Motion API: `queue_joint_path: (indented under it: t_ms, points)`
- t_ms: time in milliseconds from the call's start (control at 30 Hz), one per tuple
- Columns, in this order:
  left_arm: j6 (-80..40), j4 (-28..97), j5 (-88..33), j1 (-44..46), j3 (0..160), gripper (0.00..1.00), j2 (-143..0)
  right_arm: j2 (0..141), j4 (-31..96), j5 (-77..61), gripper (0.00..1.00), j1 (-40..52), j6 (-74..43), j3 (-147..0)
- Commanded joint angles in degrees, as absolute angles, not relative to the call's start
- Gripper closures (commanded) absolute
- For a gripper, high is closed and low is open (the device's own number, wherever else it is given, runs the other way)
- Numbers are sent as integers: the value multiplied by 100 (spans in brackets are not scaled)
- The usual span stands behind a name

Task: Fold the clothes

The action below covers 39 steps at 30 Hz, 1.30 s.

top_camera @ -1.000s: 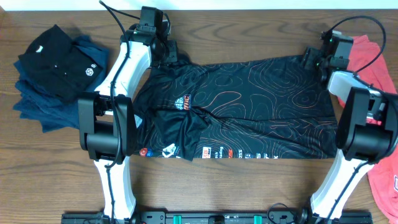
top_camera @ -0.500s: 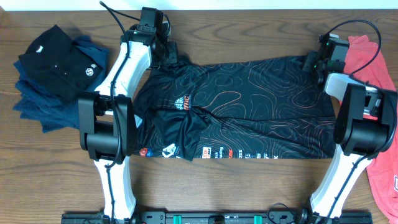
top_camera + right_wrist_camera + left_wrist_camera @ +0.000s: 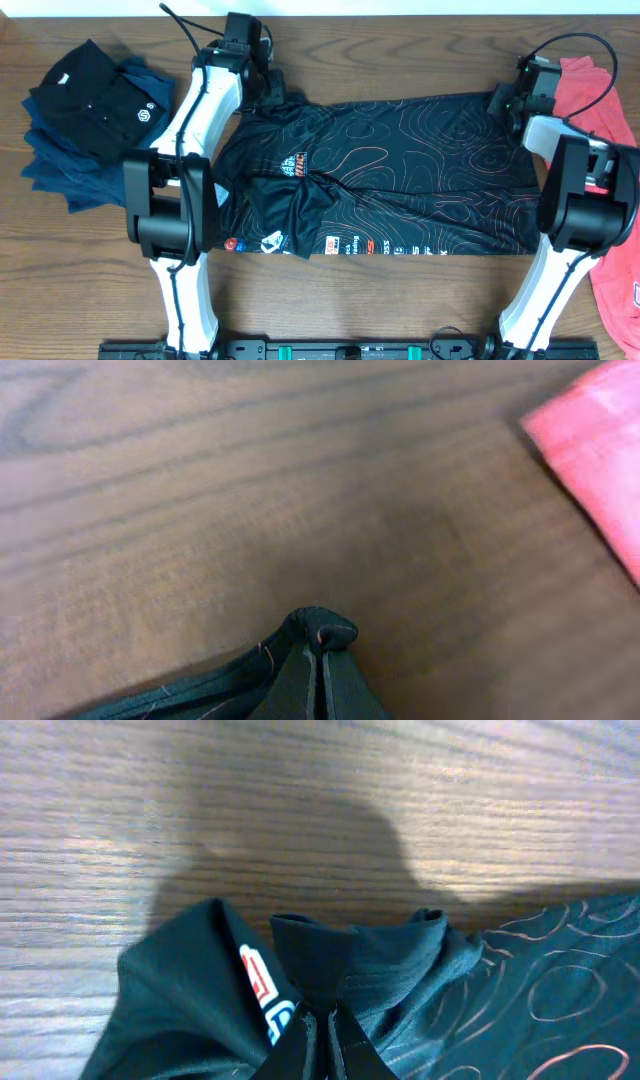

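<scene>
The jersey point(image 3: 400, 170) lies spread across the centre of the counter point(image 3: 330, 300). The left fingers point(image 3: 318, 1028) pinch its upper-left corner and the right fingers point(image 3: 322, 662) pinch its upper-right corner. Treat folding as partly done, with the near side folded in and the far side left to do.

We see the black jersey point(image 3: 400, 170) spread on the table point(image 3: 330, 300), left gripper point(image 3: 272, 92) at its far-left corner, right gripper point(image 3: 503, 100) at its far-right corner. A dark garment pile point(image 3: 85, 110) lies left, a red shirt point(image 3: 590, 85) right.
</scene>
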<state>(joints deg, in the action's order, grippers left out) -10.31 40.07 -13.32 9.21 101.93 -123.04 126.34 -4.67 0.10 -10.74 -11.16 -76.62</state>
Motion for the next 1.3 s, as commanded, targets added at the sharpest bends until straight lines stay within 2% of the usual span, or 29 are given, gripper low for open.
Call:
queue_joint_path:
  t_ms: [0, 200, 400, 667, 1267]
  points:
    - [-1035, 4176, -1280, 854, 10245, 94, -11769, 12169, -115, 534, 99, -1085, -1219, -7682]
    - [-1033, 4952, -1260, 829, 10245, 94, -11367, 11139, 1356, 969, 99, -1087, -1216, -7682]
    - [-1024, 6300, -1238, 683, 10245, 94, -11122, 10184, 3358, 1031, 99, -1092, -1151, -7682]
    - [-790, 7784, -1238, 373, 10245, 94, -11080, 9845, 5129, 1267, 99, -1103, -1151, -7682]
    - [-252, 9290, -1238, 252, 10245, 94, -10311, 9850, 6012, 1356, 98, -1103, -1155, -7677]
